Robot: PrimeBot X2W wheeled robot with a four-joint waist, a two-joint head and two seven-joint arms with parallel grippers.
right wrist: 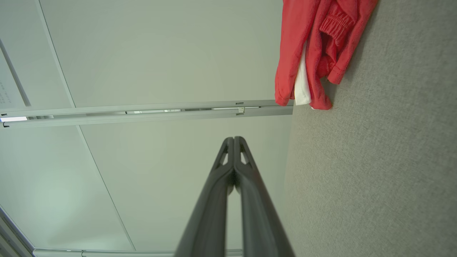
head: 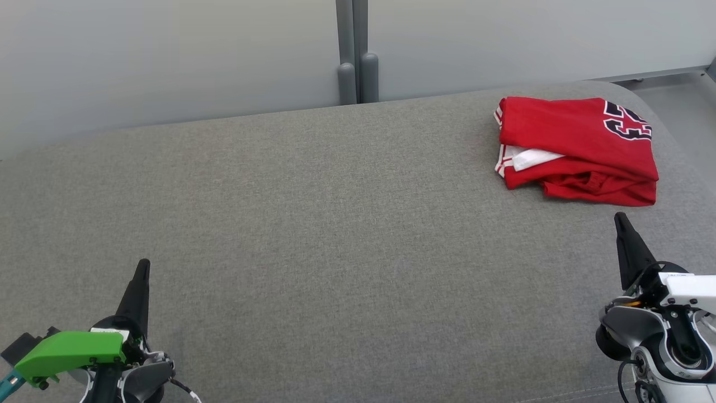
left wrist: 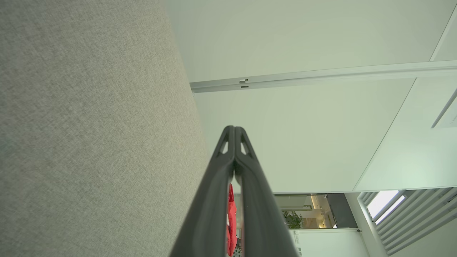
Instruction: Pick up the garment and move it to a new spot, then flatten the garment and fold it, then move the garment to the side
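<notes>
At the far right of the grey woven-fabric surface (head: 313,224) lies the folded red jersey garment (head: 576,148) with white trim and dark numerals, its layers loosely stacked. Expect it to be light, soft and limp; single layers will likely slide apart if pinched alone. Take hold through all layers at the near folded edge. Fingers of the left gripper (head: 143,266) and the right gripper (head: 621,219) are pressed together, holding nothing, both clear of the garment.

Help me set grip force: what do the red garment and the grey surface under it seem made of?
Red garment: probably soft matte jersey-type fabric; it folds limply and shows a gathered elastic band. Grey surface: matte woven upholstery cloth, by its fine heathered weave; what lies beneath is hidden.
</notes>
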